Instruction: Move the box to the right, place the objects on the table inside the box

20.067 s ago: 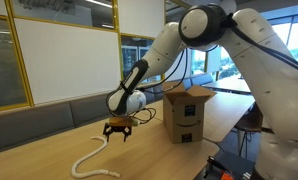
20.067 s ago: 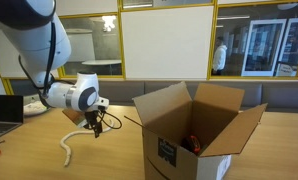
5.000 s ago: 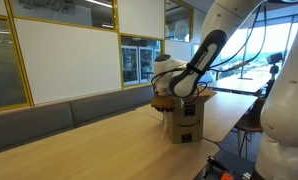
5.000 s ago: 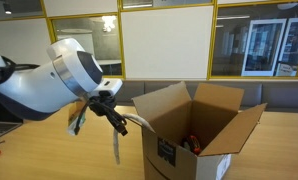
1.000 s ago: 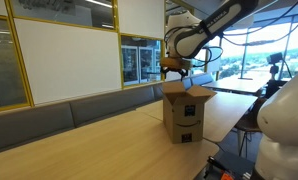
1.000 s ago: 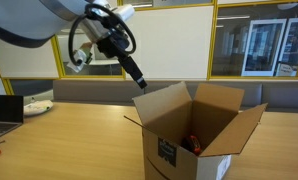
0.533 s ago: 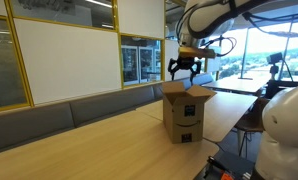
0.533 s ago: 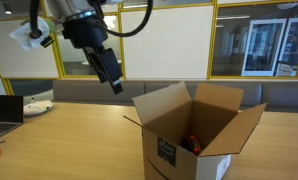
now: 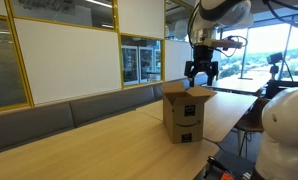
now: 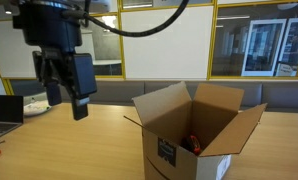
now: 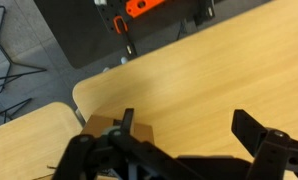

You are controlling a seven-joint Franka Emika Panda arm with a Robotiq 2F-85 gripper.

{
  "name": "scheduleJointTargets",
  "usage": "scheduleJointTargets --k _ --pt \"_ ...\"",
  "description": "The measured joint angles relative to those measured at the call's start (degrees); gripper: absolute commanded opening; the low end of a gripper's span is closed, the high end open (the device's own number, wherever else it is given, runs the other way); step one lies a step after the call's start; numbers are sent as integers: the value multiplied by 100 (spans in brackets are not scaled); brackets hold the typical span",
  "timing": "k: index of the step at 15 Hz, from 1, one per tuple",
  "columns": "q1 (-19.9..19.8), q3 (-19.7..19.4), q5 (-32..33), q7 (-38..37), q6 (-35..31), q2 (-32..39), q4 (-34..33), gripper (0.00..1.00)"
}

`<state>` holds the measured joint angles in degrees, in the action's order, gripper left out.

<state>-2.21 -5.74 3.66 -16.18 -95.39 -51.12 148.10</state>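
Note:
The brown cardboard box point(image 9: 187, 116) point(image 10: 194, 135) stands on the light wooden table point(image 9: 99, 145) point(image 10: 79, 150) with its top flaps spread open. A small orange-red object point(image 10: 192, 143) lies inside it at the bottom. My gripper point(image 9: 200, 80) point(image 10: 67, 102) hangs in the air off to the side of the box, open and empty. In the wrist view the gripper point(image 11: 189, 130) shows two dark fingers point(image 11: 254, 130) spread wide over bare tabletop point(image 11: 199, 70), with a cardboard corner point(image 11: 104, 128) beside one of them.
A grey padded bench point(image 9: 49, 118) runs along the wall behind the table. A laptop point(image 10: 4, 108) and a white item point(image 10: 37, 104) sit at the table's far end. The robot's white body point(image 9: 284, 130) stands close to the box. Another table point(image 9: 234, 88) lies beyond.
The arm has swung sideways across the space beside the box, with the wrist turning. The jaws stayed open and empty. The box has not moved.

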Motion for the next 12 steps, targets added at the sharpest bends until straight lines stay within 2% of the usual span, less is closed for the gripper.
scheduleJointTargets --k 4,12 --pt "-100 26 90 548 878 -139 3 100" --pt "-158 48 129 631 967 -212 11 100"
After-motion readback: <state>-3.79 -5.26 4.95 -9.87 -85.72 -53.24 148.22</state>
